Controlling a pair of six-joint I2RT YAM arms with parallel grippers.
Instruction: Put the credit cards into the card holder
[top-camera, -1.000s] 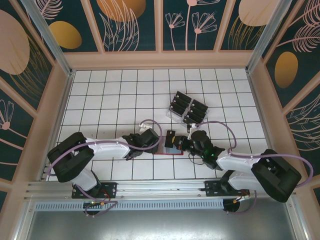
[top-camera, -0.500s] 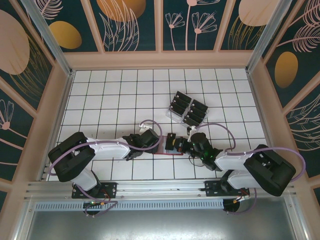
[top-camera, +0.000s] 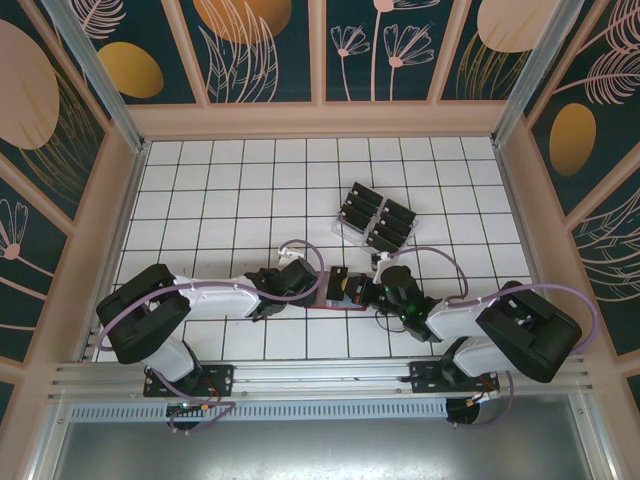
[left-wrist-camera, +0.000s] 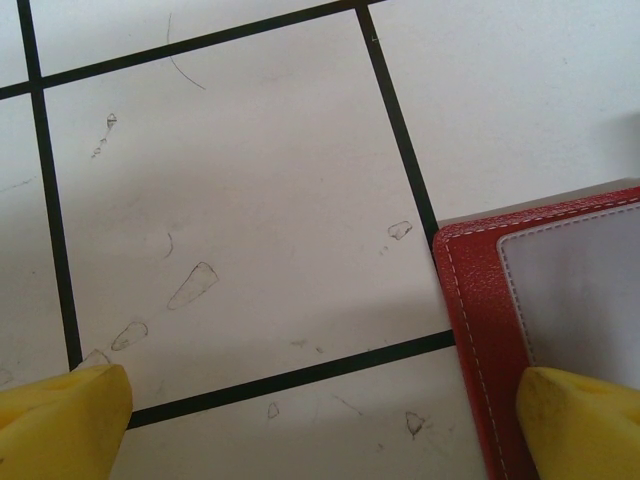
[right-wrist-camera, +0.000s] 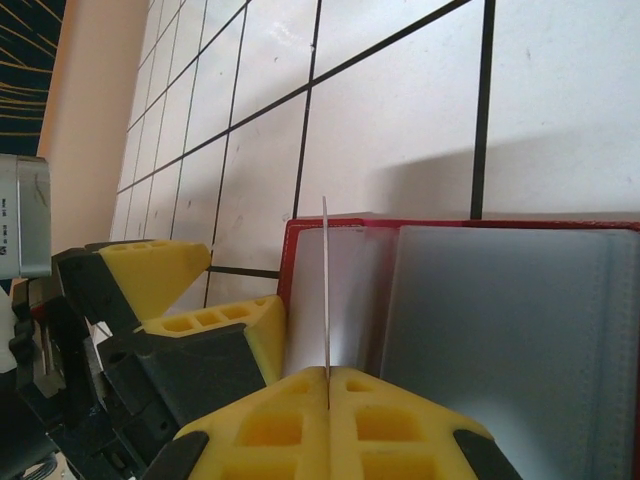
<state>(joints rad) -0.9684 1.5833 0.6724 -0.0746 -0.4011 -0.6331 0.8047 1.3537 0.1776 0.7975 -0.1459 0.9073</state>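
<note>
here, card (right-wrist-camera: 325, 290) edge-on, at open card holder (right-wrist-camera: 500, 340)

The table (top-camera: 230, 190) is white with a grid of thin black lines. The wallet (left-wrist-camera: 478, 300) is red with pale stitching, and its inner pocket (left-wrist-camera: 580, 290) is grey-blue. The left gripper (left-wrist-camera: 320, 440) has yellow fingers (left-wrist-camera: 62, 418). The right gripper (right-wrist-camera: 327, 385) is yellow too, with black backing. The card (right-wrist-camera: 325, 290) in it shows a thin pale edge. The other cards (top-camera: 378, 218) are black. The arms (top-camera: 215, 292) are white and black, with purple cables (top-camera: 300, 243). The walls (top-camera: 265, 50) are dark teal with peach and orange flower shapes.
</note>
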